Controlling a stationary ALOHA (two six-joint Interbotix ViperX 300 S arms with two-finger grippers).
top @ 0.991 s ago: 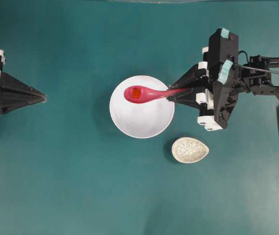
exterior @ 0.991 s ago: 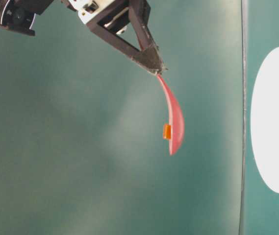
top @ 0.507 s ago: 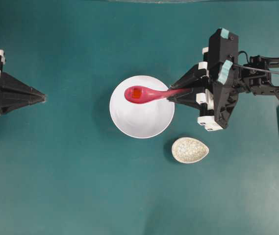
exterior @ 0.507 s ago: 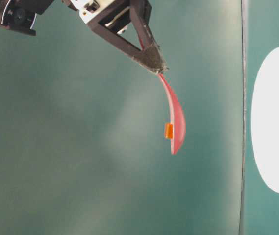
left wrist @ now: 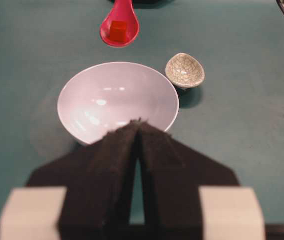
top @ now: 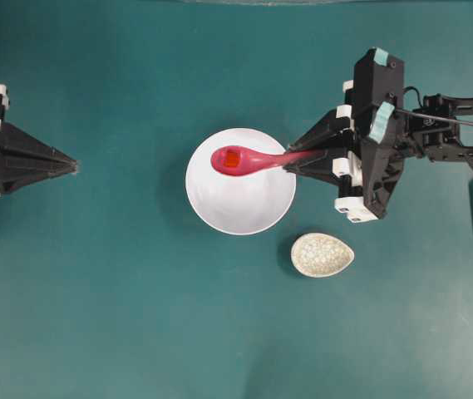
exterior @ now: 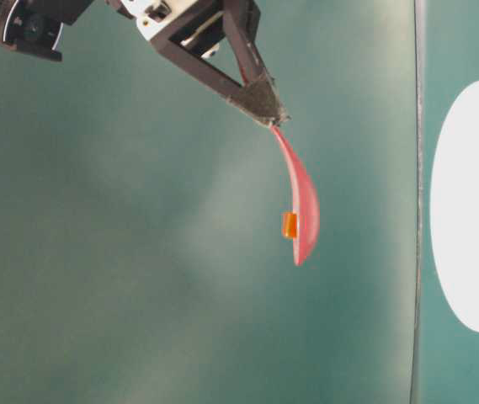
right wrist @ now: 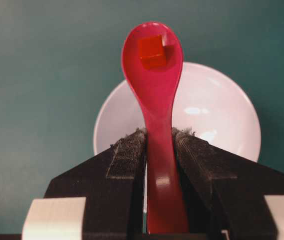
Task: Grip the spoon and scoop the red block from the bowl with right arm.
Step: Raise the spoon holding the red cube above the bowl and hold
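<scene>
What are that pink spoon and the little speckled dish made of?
The spoon looks like glazed ceramic or hard plastic: glossy, with sharp highlights; the look leaves it open. The speckled dish seems crackle-glazed ceramic, with fine dark lines webbing its pale surface.

Black right arm (top: 386,141) w/ white fittings, teal tape patches

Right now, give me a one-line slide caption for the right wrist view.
Right gripper clamps the pink spoon by its handle, red block in its scoop, above the white bowl.
</scene>
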